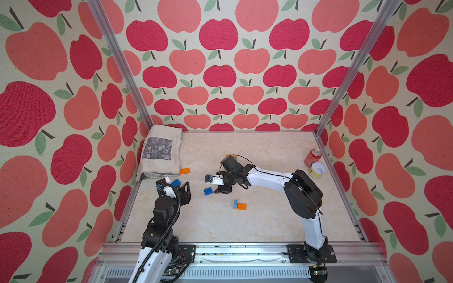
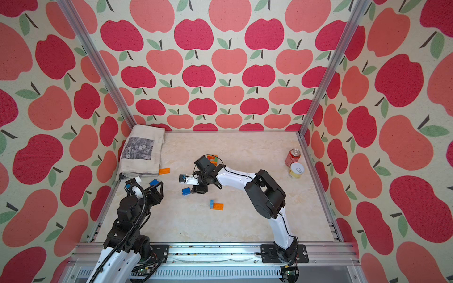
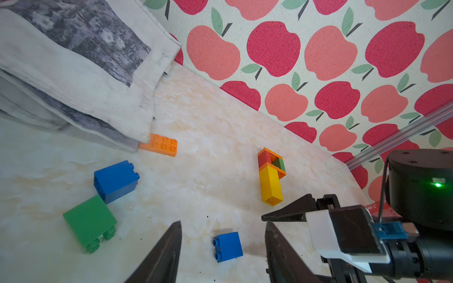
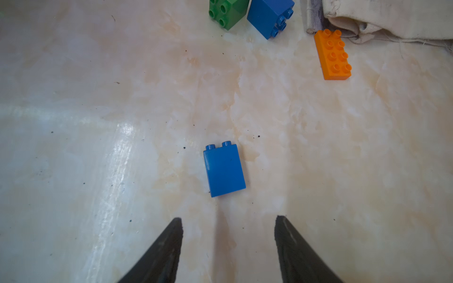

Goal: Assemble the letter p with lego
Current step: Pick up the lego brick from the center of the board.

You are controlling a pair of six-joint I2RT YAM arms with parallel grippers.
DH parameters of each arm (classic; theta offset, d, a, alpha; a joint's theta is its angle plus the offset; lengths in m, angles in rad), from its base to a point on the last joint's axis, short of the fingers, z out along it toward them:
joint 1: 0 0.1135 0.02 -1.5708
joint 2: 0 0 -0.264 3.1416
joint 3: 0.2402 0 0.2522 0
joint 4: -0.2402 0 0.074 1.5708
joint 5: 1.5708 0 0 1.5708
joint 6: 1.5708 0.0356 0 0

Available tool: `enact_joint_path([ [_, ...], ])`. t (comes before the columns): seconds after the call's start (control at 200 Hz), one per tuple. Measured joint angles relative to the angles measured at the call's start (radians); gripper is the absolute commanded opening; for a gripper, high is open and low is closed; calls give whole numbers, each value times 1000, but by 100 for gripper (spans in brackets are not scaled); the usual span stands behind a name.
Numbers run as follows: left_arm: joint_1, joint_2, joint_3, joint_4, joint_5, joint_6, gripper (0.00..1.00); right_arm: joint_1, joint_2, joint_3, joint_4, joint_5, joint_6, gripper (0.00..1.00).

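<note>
Apple-printed walls (image 1: 220, 73) are enclosing a pale marbled desk (image 1: 269, 225), where the lego is lying scattered. Both sets of jaws are standing moderately apart and gripping nothing. The right jaws are hovering near the middle of both top views, with their tips pointing at a small blue brick (image 4: 224, 170) that is lying on its side just ahead of them. The left jaws are sitting lower left of centre, near a larger blue brick (image 3: 116, 181) and a green brick (image 3: 90, 221) that are resting just beside each other. An orange brick (image 1: 184, 170) is lying against the corner of a folded cloth (image 1: 161, 152) at the desk's upper left. A joined orange, red, green and yellow stack (image 3: 270, 175) is lying on its side behind the right wrist. A light-blue and orange pair (image 1: 239, 205) is sitting joined below centre. A red can (image 1: 313, 157) and a yellow can (image 1: 317, 169) are sitting together at the desk's right edge.
</note>
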Motion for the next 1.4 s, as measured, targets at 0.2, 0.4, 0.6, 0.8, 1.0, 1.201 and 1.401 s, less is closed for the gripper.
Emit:
enact_joint_path([
  [0.2,0,-94,-18,-18,-23,-2,59,16,91,115,-84,52,-71,63],
  [0.4,0,-101,-19,-32,-41,-2,59,28,165,210,-156,62,-101,60],
  [0.6,0,-132,-22,-47,-60,-3,59,40,226,298,-223,63,-115,38],
  [0.8,1,-135,-27,-50,-67,-6,59,46,247,345,-275,60,-105,18],
  [1.0,1,-74,-34,-28,-37,-18,58,35,99,111,-177,23,-34,18],
  [1.201,3,156,-38,180,175,32,57,-55,-208,-164,-21,-83,128,18],
  [1.401,-59,506,-25,496,436,141,59,-152,-523,-375,52,-145,261,19],
])
